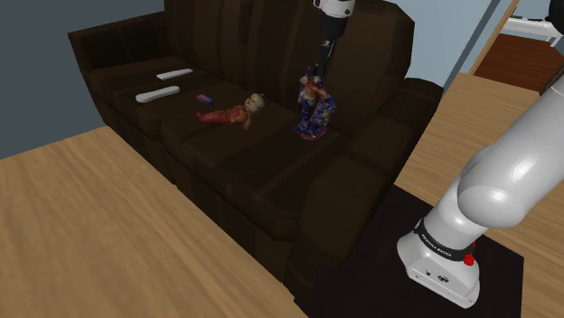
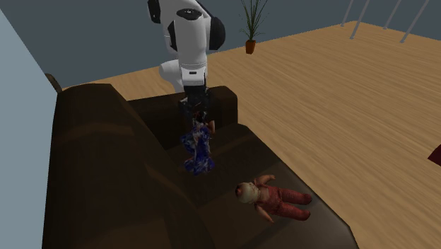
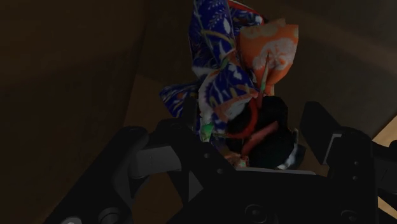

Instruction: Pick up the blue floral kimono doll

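The kimono doll [image 1: 313, 113] stands upright on the dark brown sofa's seat [image 1: 262, 163], in a blue floral robe with an orange sash and black hair. My black gripper [image 1: 314, 74] comes down onto its head from above. In the second exterior view the gripper [image 2: 196, 113] hangs right over the doll [image 2: 198, 150]. In the wrist view the doll's black-haired head [image 3: 267, 130] sits between the fingers of the gripper [image 3: 251, 124], which stand apart on either side; a narrow gap shows beside the head. The robe [image 3: 216, 57] stretches away beyond the fingertips.
A baby doll in red [image 1: 233, 112] lies on the seat cushion beside the kimono doll, also seen as the baby doll [image 2: 272, 198]. Two white remotes [image 1: 174, 74] [image 1: 156, 93] and a small blue-red item [image 1: 205, 98] lie farther along. The sofa backrest [image 2: 106, 163] rises close behind.
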Controlling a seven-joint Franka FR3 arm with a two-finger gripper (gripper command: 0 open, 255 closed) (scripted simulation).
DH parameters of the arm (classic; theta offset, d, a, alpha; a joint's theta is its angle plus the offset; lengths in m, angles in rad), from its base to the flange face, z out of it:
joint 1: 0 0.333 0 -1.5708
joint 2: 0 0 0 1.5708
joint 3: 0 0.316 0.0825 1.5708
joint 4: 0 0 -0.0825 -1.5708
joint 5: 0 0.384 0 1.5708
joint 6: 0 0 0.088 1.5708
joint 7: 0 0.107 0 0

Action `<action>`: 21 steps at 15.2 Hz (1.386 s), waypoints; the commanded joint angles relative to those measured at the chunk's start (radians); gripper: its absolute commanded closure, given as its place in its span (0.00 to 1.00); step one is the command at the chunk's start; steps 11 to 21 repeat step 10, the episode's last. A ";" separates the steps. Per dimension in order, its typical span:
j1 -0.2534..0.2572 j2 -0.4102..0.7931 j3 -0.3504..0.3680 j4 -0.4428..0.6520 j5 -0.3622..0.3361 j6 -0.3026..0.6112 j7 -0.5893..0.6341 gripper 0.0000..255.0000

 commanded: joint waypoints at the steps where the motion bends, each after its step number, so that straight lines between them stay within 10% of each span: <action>1: 0.000 0.005 -0.001 0.032 0.001 -0.025 -0.003 1.00; 21: 0.000 0.014 0.000 0.139 0.004 -0.123 -0.007 1.00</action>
